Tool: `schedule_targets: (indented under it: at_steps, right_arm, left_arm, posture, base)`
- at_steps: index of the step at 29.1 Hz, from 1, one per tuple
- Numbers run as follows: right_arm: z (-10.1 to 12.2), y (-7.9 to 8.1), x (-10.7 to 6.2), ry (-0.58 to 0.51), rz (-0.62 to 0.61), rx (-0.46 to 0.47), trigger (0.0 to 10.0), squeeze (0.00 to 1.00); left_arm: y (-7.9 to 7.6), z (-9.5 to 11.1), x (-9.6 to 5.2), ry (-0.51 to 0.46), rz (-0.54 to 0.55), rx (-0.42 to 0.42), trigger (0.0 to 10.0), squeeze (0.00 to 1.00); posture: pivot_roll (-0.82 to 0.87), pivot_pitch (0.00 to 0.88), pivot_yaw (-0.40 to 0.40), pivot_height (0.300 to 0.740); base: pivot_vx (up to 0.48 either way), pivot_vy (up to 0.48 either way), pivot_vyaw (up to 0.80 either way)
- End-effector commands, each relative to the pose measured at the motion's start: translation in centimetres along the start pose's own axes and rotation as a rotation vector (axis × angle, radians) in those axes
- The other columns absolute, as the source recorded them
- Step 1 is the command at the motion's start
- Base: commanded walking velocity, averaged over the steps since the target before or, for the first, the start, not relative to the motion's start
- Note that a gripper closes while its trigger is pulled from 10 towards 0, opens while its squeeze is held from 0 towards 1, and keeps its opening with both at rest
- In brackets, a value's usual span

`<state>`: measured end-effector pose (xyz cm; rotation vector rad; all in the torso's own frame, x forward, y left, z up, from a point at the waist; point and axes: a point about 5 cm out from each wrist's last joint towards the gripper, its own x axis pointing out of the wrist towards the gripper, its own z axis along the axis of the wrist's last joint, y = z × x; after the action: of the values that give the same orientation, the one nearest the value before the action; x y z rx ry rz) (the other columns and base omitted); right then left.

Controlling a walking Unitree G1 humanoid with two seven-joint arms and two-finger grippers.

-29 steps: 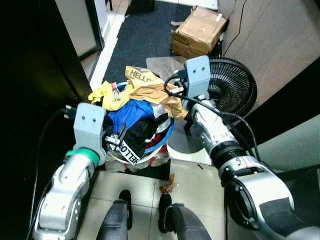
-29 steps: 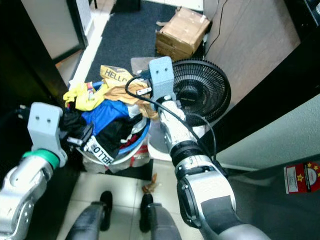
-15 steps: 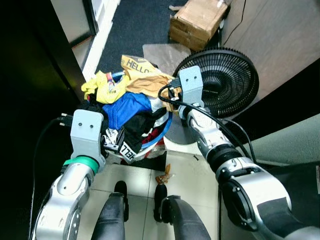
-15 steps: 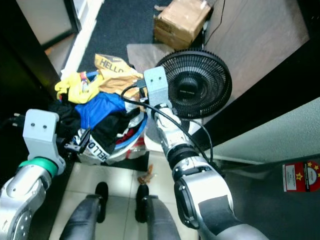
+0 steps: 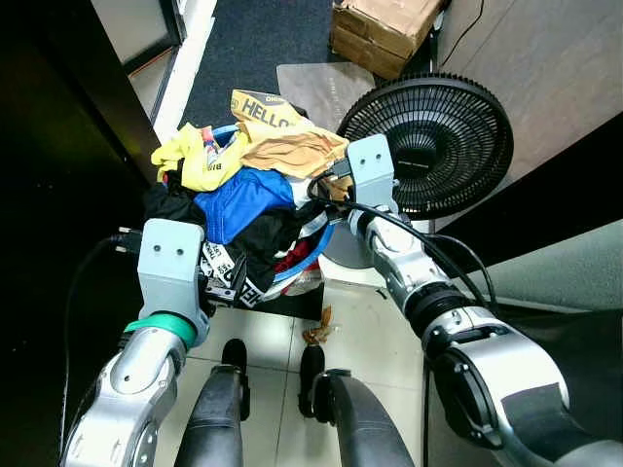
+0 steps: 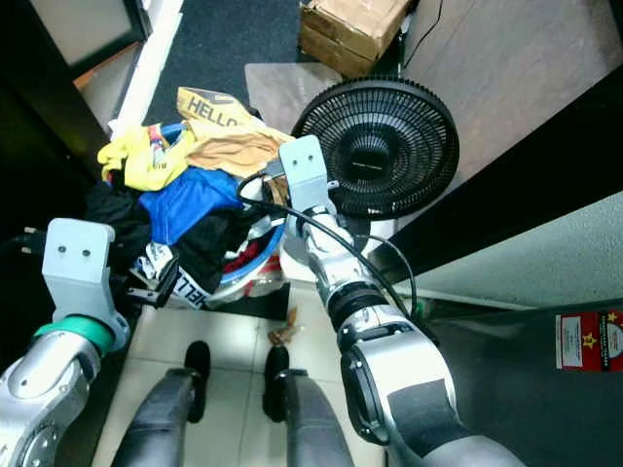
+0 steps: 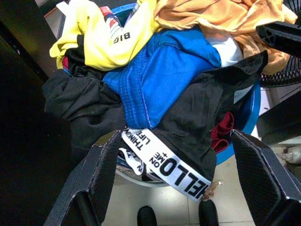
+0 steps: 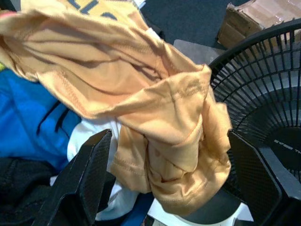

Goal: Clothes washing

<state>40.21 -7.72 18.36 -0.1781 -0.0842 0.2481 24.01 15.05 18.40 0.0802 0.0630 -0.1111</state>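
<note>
Left to right: my left gripper (image 7: pixel 171 183), fingers spread wide and grasping nothing, at the near side of the blue basket (image 5: pixel 310 255). Basket heaped with clothes: black garment (image 7: pixel 80 101), yellow shirt (image 5: pixel 200 161), blue garment (image 5: pixel 238 199), tan shirt (image 8: pixel 141 94). My right gripper (image 8: pixel 169 188), fingers apart, straddling the tan shirt. Black fan (image 5: pixel 438 146) just beside.

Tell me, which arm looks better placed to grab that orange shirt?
Probably the right: its open right gripper already frames the orange shirt beside the fan. The left gripper faces black clothes.
</note>
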Motion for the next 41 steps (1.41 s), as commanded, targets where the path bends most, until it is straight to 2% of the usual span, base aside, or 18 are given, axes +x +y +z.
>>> schedule_targets:
  at_steps: [1,2,3,8,10,11,12,13,14,15,23,24,25,26,29,30,33,41]
  right_arm:
    - [-1.4,0.4,-0.4,0.061,0.010,-0.009,10.0,1.00]
    - [-1.8,0.5,-0.5,0.080,0.009,-0.020,10.0,1.00]
    - [-2.1,0.6,-0.6,0.095,0.004,-0.028,10.0,0.00]
    - [-1.9,0.7,-0.5,0.081,-0.006,-0.017,10.0,0.00]
    - [-0.7,0.5,-0.2,0.014,-0.017,0.019,8.8,0.00]
    - [-0.7,0.5,-0.2,0.014,-0.017,0.019,8.8,0.00]
    - [-0.1,0.3,-0.1,-0.019,-0.021,0.029,3.0,0.00]
    - [0.4,0.1,0.0,-0.044,-0.021,0.037,1.7,0.00]
    - [0.4,0.1,0.0,-0.044,-0.021,0.037,1.7,0.00]
    - [1.3,-0.2,0.1,-0.093,-0.017,0.047,0.0,0.00]
    - [2.1,-0.8,0.3,-0.128,-0.024,0.042,0.0,0.00]
    - [2.2,-1.2,0.3,-0.133,-0.037,0.039,2.9,0.00]
    - [2.2,-1.2,0.3,-0.133,-0.037,0.039,2.9,0.00]
    - [2.7,-1.6,0.4,-0.154,-0.052,0.044,10.0,0.00]
    - [3.4,-2.1,0.4,-0.191,-0.067,0.044,10.0,0.00]
    - [4.4,-3.0,0.0,-0.285,-0.087,0.054,10.0,0.00]
    - [4.7,-3.4,-0.6,-0.340,-0.097,0.058,10.0,0.00]
    - [4.4,-3.9,-2.5,-0.416,-0.107,0.051,10.0,0.00]
  left_arm:
    - [-0.1,-0.5,-0.5,0.028,-0.001,-0.006,10.0,0.00]
    - [0.0,-0.5,-0.6,0.031,0.003,-0.006,10.0,0.00]
    - [0.0,-0.5,-0.5,0.034,0.011,-0.006,10.0,0.00]
    - [0.1,-0.5,-0.2,0.032,0.021,-0.009,10.0,0.00]
    - [0.0,-0.1,0.1,0.018,0.020,-0.011,10.0,0.00]
    - [0.0,-0.1,0.1,0.018,0.020,-0.011,10.0,0.00]
    - [0.0,0.0,0.5,0.011,0.017,-0.010,10.0,0.00]
    - [0.0,0.0,1.0,0.004,0.015,-0.008,10.0,0.00]
    - [0.0,0.0,1.0,0.004,0.015,-0.008,10.0,0.00]
    - [0.0,0.3,1.6,-0.011,0.011,-0.005,10.0,0.00]
    - [0.1,0.9,2.9,-0.050,0.003,0.002,10.0,0.00]
    - [0.2,1.1,3.4,-0.061,0.001,0.007,10.0,0.00]
    - [0.2,1.1,3.4,-0.061,0.001,0.007,10.0,0.00]
    - [0.3,1.2,3.8,-0.073,0.002,0.010,10.0,0.00]
    - [0.4,1.5,3.9,-0.085,0.004,0.012,10.0,0.00]
    - [0.7,1.7,4.2,-0.103,0.004,0.019,10.0,0.00]
    - [1.0,1.6,4.6,-0.109,0.005,0.024,10.0,0.00]
    - [1.5,1.7,5.2,-0.126,0.005,0.041,10.0,0.00]
  posture:
    - [0.16,0.565,-0.082,0.740]
    - [0.15,0.572,-0.081,0.740]
    - [0.15,0.571,-0.084,0.740]
    - [0.15,0.556,-0.085,0.740]
    - [0.15,0.534,-0.085,0.740]
    - [0.15,0.534,-0.085,0.740]
    - [0.14,0.514,-0.084,0.740]
    - [0.14,0.496,-0.084,0.740]
    - [0.14,0.496,-0.084,0.740]
    - [0.13,0.457,-0.083,0.740]
    - [0.12,0.381,-0.079,0.740]
    - [0.12,0.344,-0.077,0.740]
    - [0.12,0.344,-0.077,0.740]
    - [0.12,0.307,-0.077,0.740]
    - [0.12,0.283,-0.076,0.740]
    - [0.12,0.235,-0.070,0.740]
    - [0.12,0.204,-0.063,0.740]
    - [0.11,0.152,-0.052,0.740]
  base:
    - [0.000,0.000,0.00]
    - [0.000,0.000,0.00]
    - [0.000,0.000,0.00]
    - [0.000,0.000,0.00]
    - [0.000,0.000,0.00]
    - [0.000,0.000,0.00]
    - [0.000,0.000,0.00]
    - [0.000,0.000,0.00]
    - [0.000,0.000,0.00]
    - [0.000,0.000,0.00]
    - [0.000,0.000,0.00]
    - [0.000,0.000,0.00]
    - [0.000,0.000,0.00]
    - [0.000,0.000,0.00]
    - [0.000,0.000,0.00]
    - [0.000,0.000,0.00]
    - [0.000,0.000,0.00]
    - [0.000,0.000,0.00]
